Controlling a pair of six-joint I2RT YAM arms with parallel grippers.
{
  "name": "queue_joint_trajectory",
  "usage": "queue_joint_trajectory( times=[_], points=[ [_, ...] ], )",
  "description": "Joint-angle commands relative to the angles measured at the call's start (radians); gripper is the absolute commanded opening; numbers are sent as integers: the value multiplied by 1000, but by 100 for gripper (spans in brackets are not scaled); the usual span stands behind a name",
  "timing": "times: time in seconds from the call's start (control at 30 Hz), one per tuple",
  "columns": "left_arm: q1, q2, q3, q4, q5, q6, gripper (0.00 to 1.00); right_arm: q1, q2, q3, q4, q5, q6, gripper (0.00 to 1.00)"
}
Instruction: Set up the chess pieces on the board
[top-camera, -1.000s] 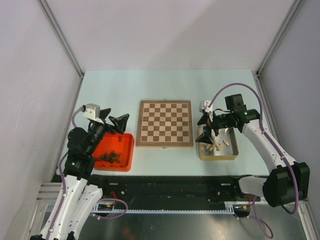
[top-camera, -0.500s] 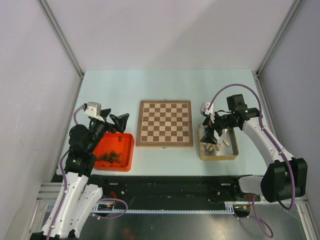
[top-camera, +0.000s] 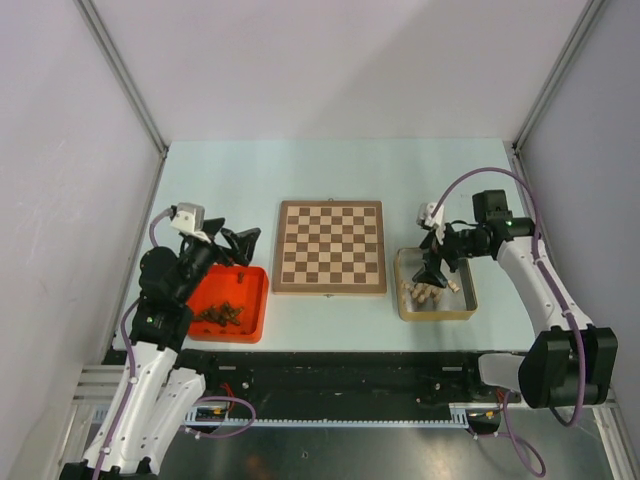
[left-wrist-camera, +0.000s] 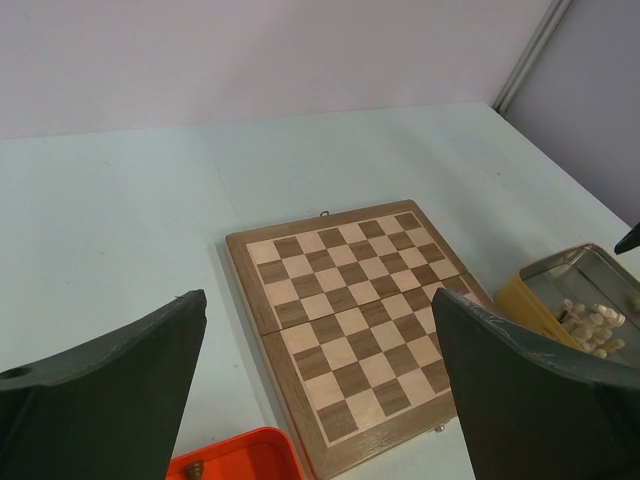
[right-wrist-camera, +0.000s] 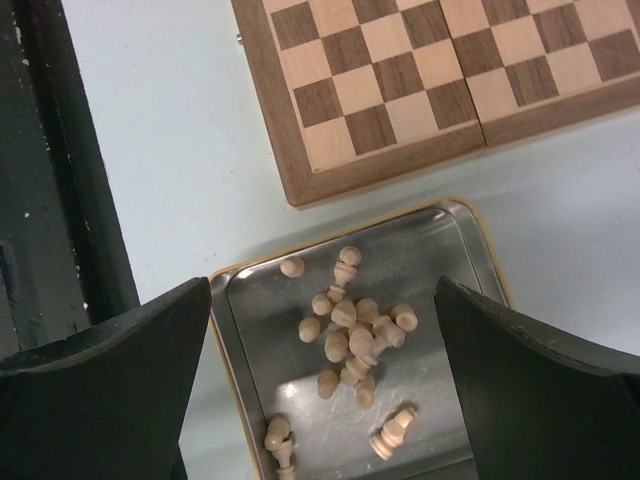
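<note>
The board (top-camera: 330, 247) lies flat at the centre of the tabletop (top-camera: 300, 170), between two containers. The pale chess pieces (right-wrist-camera: 350, 330) lie in a loose cluster on the floor of the gold tin (right-wrist-camera: 455, 230), just to the right of the board. The dark chess pieces (top-camera: 225, 314) lie in the red tray (top-camera: 255, 300), just to the left of the board. The right hand (right-wrist-camera: 320, 300) hovers above the tin with its fingers wide apart. The left hand (left-wrist-camera: 318, 305) sits above the far edge of the red tray, fingers likewise spread, facing the board.
</note>
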Motion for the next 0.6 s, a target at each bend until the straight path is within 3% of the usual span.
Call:
queue_joint_trajectory(
  times=[0.0, 0.2, 0.33, 0.43, 0.57],
  points=[
    [11, -3, 22, 14, 37, -12, 100, -32, -44, 30, -13, -19, 12, 100],
    [10, -4, 27, 15, 52, -19, 100, -44, -70, 7, -25, 59, 5, 100],
    [11, -3, 26, 14, 38, -16, 100, -45, -50, -20, -1, 152, -23, 93],
    [14, 5, 26, 12, 43, -18, 100, -52, -4, -36, 39, 194, -41, 84],
    [14, 10, 26, 12, 54, -24, 100, -65, 62, -36, 36, 180, 22, 54]
  ],
)
